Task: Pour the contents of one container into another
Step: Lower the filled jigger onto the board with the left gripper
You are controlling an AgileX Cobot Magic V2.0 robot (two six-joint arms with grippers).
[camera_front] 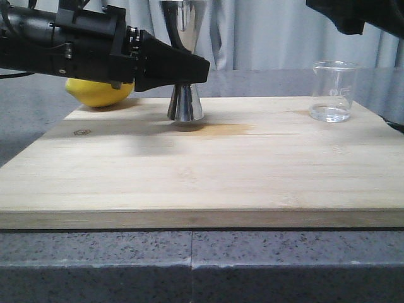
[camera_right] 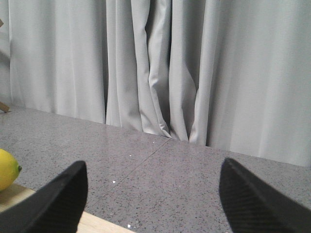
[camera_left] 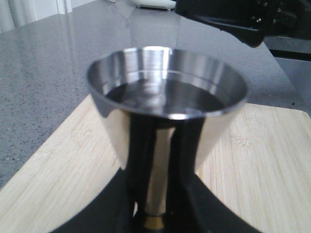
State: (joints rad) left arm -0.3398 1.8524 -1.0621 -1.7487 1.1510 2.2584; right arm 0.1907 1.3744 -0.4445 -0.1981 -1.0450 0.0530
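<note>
Wooden board point(camera_front: 208, 170) on speckled grey counter point(camera_front: 189, 265)

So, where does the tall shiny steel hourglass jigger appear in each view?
Front view: steel hourglass jigger stands upper centre, left gripper closed on its waist.
Left wrist view: it fills the centre.
Right wrist view: not in it.
Shared landmark: pale wooden board; the yellow lemon links front and right wrist.

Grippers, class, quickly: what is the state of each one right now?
Left gripper: closed on the steel jigger at its waist.
Right gripper: open, holding nothing.
</note>
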